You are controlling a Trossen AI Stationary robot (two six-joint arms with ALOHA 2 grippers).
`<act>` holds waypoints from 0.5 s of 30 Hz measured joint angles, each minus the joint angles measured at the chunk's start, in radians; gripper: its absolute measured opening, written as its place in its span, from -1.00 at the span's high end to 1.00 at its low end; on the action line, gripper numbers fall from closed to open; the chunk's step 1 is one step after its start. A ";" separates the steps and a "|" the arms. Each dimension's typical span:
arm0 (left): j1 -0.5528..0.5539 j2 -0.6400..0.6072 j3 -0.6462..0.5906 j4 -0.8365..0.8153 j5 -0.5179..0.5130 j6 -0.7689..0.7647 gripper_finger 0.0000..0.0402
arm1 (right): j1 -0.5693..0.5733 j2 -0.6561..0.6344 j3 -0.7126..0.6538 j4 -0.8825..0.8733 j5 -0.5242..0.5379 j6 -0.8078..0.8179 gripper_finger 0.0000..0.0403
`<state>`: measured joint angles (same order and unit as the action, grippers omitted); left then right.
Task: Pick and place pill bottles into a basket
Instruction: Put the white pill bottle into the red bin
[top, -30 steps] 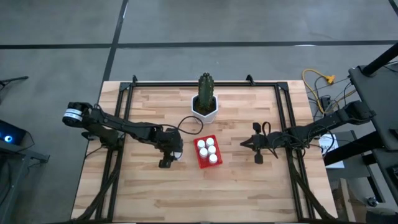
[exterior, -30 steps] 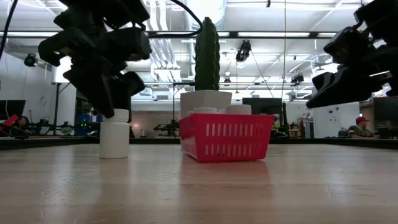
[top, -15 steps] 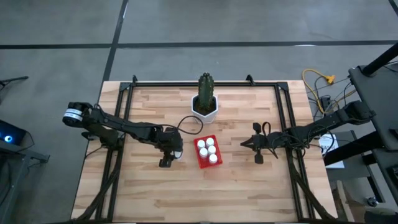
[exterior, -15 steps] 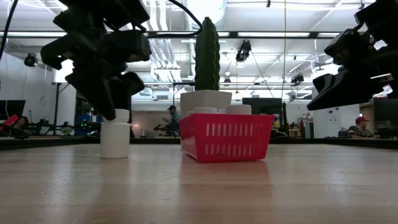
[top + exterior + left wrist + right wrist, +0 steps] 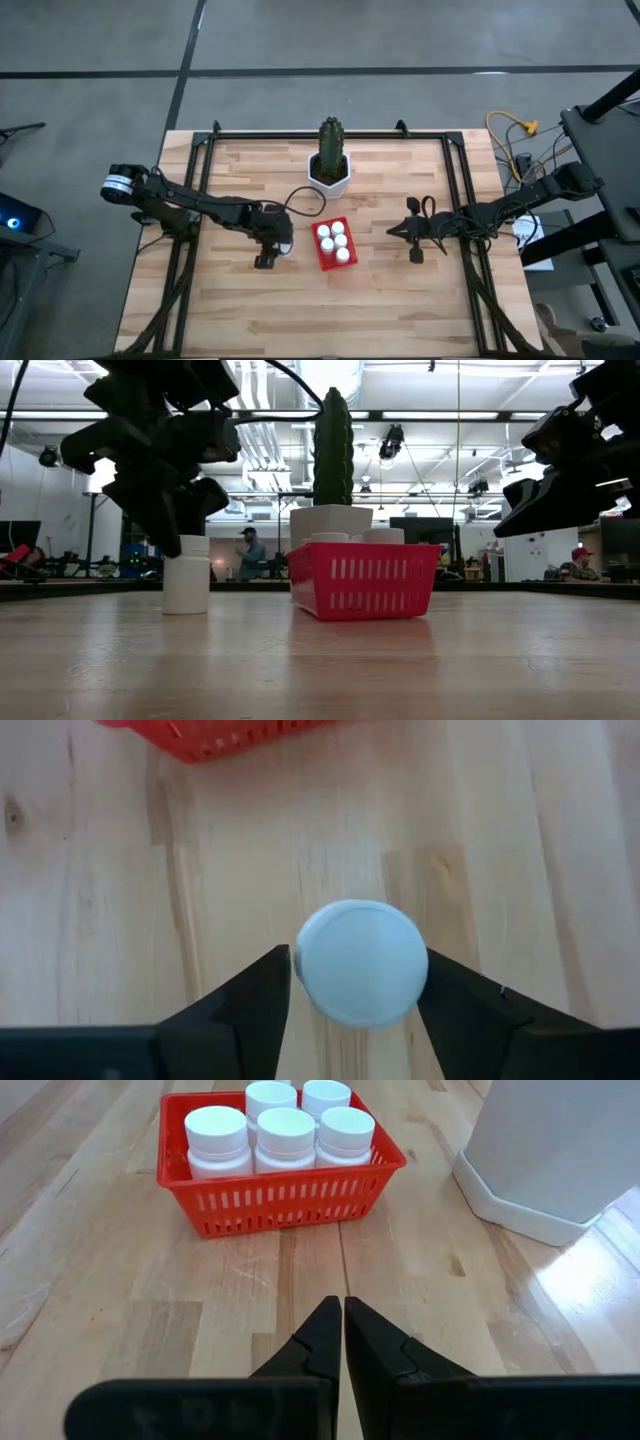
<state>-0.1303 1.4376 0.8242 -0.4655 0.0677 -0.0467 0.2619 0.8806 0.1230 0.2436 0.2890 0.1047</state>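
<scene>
1. Straddling the last loose pill bottle (image 5: 361, 963), the left gripper (image 5: 358, 982) has a finger on each side of the white cap; fingers part-open, right at the cap's edges, squeeze not confirmed
2. This bottle stands upright on the wooden table (image 5: 400, 300), just beside the red basket (image 5: 364, 580) on the left arm's side; low view shows its base on the wood, so not lifted
3. Basket sits mid-table, near the white cactus pot (image 5: 329, 173); five capped bottles (image 5: 285, 1132) stand packed inside, which leaves little free room for a sixth
4. Top-down approach seems chosen so the fingers clear the basket wall and grip the cap's round sides
5. Right gripper (image 5: 343, 1342) waits above the table on the basket's other side, well apart, fingers pressed together, holding nothing; it faces the basket
6. Judgement: task near its end; next need is a firm close before lifting
</scene>
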 joint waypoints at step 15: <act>0.000 0.000 0.002 0.006 0.005 0.000 0.24 | 0.000 0.000 0.000 0.000 0.000 0.002 0.96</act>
<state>-0.1303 1.4376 0.8265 -0.4595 0.0727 -0.0463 0.2619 0.8806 0.1230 0.2440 0.2890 0.1071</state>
